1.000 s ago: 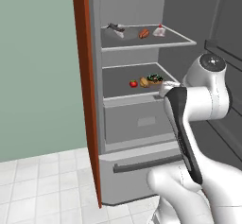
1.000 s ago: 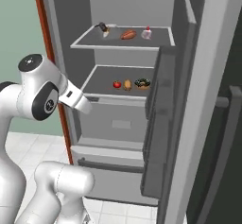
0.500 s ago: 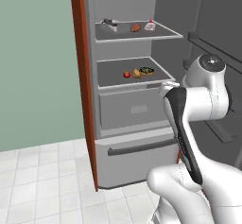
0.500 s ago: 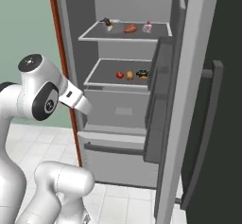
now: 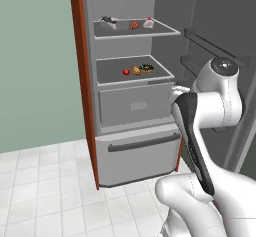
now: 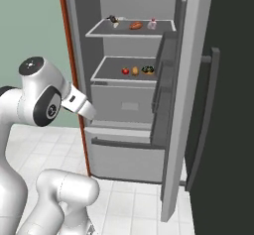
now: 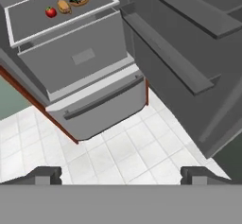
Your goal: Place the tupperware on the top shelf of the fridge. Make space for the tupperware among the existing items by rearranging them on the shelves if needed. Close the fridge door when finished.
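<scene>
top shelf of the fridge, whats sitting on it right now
On the top shelf sit three small things: a dark grey and white piece at the left, a brown lump in the middle and a small white-and-red item at the right. Nothing covers them.

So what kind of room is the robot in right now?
Most likely a kitchen: an open fridge with food such as a tomato and a doughnut on its lower shelf, and a pale tiled floor.

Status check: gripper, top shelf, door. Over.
Gripper open, empty, aimed at floor before the fridge. Tupperware sits on top shelf beside two foods. Fridge door wide open, not yet closed.
</scene>
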Motion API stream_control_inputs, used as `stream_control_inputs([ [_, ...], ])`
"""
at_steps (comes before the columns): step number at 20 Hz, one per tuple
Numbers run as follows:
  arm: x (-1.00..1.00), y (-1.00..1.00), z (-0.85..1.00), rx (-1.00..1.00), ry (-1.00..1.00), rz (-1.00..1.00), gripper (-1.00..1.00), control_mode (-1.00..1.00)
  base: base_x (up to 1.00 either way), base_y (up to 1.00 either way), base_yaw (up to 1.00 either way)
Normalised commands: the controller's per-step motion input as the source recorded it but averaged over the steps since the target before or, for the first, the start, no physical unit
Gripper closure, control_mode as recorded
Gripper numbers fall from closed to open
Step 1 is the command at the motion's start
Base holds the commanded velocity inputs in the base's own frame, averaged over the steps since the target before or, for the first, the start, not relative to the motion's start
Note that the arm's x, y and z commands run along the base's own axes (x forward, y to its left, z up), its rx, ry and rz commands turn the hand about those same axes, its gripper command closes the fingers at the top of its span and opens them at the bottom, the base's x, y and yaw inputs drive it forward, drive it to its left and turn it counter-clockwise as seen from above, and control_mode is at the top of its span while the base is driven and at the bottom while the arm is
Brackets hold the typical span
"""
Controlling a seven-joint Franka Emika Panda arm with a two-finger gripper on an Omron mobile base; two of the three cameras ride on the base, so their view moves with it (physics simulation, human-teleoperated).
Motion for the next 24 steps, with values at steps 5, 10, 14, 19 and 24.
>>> stream_control_inputs([
  [5, 0.0, 0.0, 0.0, 0.0, 0.0, 0.0, -1.0, 1.0, -0.03, -0.4, -0.06],
  [10, 0.0, 0.0, 0.0, 0.0, 0.0, 0.0, -1.0, 1.0, 0.0, -0.07, 0.0],
  [14, 0.0, 0.02, -0.02, -0.01, 0.0, 0.0, -1.0, -1.0, 0.0, 0.0, 0.0],
  [19, 0.0, 0.07, -0.02, -0.04, 0.0, 0.0, -1.0, -1.0, 0.0, 0.0, 0.0],
  [24, -0.24, -0.02, 0.0, -0.01, 0.0, -0.02, -1.0, -1.0, 0.0, 0.0, 0.0],
])
